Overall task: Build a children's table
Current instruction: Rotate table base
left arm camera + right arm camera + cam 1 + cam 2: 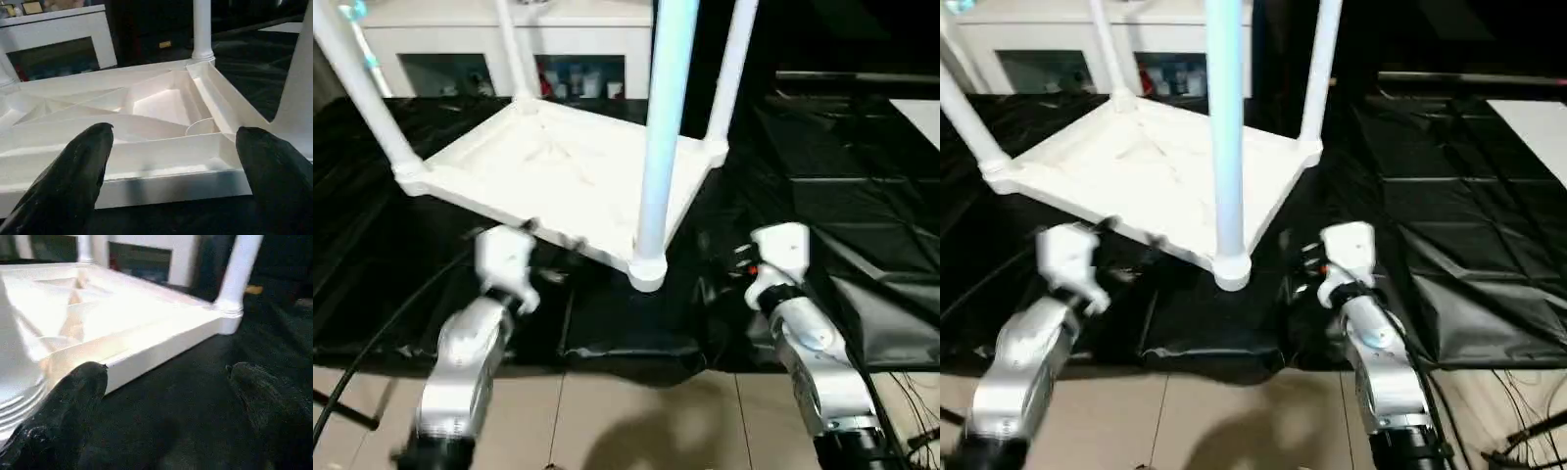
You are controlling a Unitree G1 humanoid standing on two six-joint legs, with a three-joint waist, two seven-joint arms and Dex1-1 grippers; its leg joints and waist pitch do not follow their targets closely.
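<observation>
Both grippers hung empty, fingers wide apart: left gripper at 7 o'clock facing the near rim, right gripper at 5 o'clock beside the near corner. The children's table lay upside down on the black-sheeted table, ribbed underside up, so the sockets faced up for the legs. All four legs stood seated; assembly looked done. White cabinet at 12 o'clock. No readable writing.

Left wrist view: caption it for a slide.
Open left gripper faces the upturned children's table, ribbed underside up, legs socketed.
</observation>
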